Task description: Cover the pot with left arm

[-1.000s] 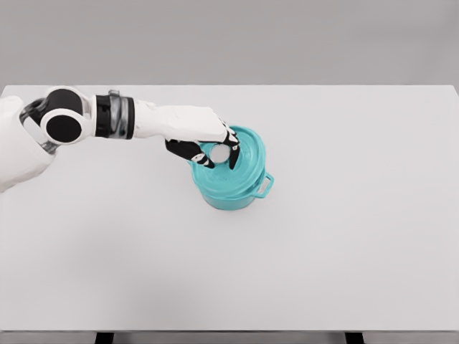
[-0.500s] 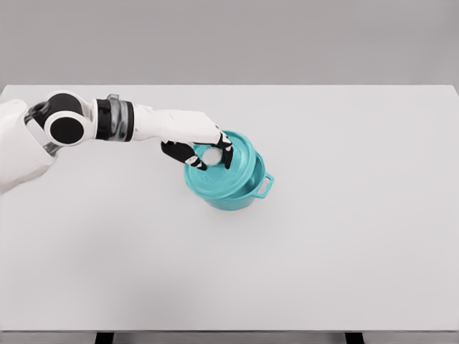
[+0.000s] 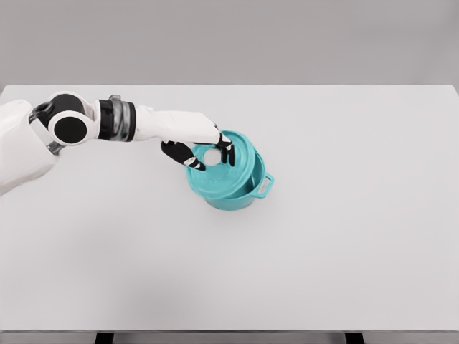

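Note:
A teal pot (image 3: pixel 240 197) with a side handle (image 3: pixel 265 185) stands a little left of the table's middle. Over it sits the teal lid (image 3: pixel 226 169), tilted and shifted toward the upper left, so the pot's right rim shows beneath it. My left hand (image 3: pixel 208 153) reaches in from the left and is shut on the lid's pale round knob (image 3: pixel 214 155), dark fingers curled around it. The right arm is out of view.
The white table (image 3: pixel 344 236) spreads wide around the pot, its front edge near the bottom of the picture and its far edge against a grey wall.
The lid, held by my left hand, has moved to the left and slightly down over the pot. It now sits more tilted than a second ago. The pot has stayed put.

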Tool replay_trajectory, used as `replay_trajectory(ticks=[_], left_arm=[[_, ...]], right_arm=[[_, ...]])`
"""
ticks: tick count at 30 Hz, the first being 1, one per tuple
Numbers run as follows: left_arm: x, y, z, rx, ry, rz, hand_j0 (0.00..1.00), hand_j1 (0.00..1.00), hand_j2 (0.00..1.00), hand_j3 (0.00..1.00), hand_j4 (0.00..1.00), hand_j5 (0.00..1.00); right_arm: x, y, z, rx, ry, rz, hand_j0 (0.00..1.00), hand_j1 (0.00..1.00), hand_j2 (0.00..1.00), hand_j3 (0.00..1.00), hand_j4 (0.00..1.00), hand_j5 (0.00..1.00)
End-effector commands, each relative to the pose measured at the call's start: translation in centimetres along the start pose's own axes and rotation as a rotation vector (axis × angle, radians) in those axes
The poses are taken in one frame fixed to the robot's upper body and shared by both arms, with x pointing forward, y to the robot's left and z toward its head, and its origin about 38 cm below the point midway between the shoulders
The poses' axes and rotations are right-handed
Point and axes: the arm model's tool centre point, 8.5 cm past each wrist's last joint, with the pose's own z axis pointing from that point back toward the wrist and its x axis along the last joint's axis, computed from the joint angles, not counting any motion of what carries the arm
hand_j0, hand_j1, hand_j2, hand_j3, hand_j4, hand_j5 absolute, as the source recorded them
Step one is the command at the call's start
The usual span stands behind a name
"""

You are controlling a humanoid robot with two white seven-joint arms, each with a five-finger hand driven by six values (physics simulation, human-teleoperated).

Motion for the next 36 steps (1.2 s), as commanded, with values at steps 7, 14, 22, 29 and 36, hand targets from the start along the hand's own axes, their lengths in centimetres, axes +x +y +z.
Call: replay_trajectory(ticks=[7, 14, 22, 29, 36], left_arm=[[-0.1, -0.1, -0.5, -0.004, 0.001, 0.004, 0.72, 0.72, 0.72, 0.72, 0.72, 0.72], [-0.1, -0.1, -0.7, -0.005, 0.001, 0.002, 0.78, 0.78, 0.78, 0.78, 0.78, 0.78], [-0.1, 0.2, -0.6, -0.002, 0.001, -0.002, 0.87, 0.87, 0.87, 0.87, 0.87, 0.87], [0.5, 2.0, 0.0, 0.017, -0.011, -0.052, 1.0, 1.0, 1.0, 1.0, 1.0, 1.0], [-6.6, -0.9, 13.7, 0.049, 0.24, -0.001, 1.0, 1.0, 1.0, 1.0, 1.0, 1.0]], right_arm=[[0.0, 0.0, 0.0, 0.0, 0.0, 0.0, 1.0, 1.0, 1.0, 1.0, 1.0, 1.0], [0.1, -0.1, 0.0, -0.001, -0.001, 0.0, 1.0, 1.0, 1.0, 1.0, 1.0, 1.0], [0.0, 0.0, 0.0, 0.0, 0.0, 0.0, 1.0, 1.0, 1.0, 1.0, 1.0, 1.0], [0.0, 0.0, 0.0, 0.0, -0.001, 0.0, 1.0, 1.0, 1.0, 1.0, 1.0, 1.0], [0.1, -0.1, 0.0, -0.001, -0.003, 0.001, 1.0, 1.0, 1.0, 1.0, 1.0, 1.0]])
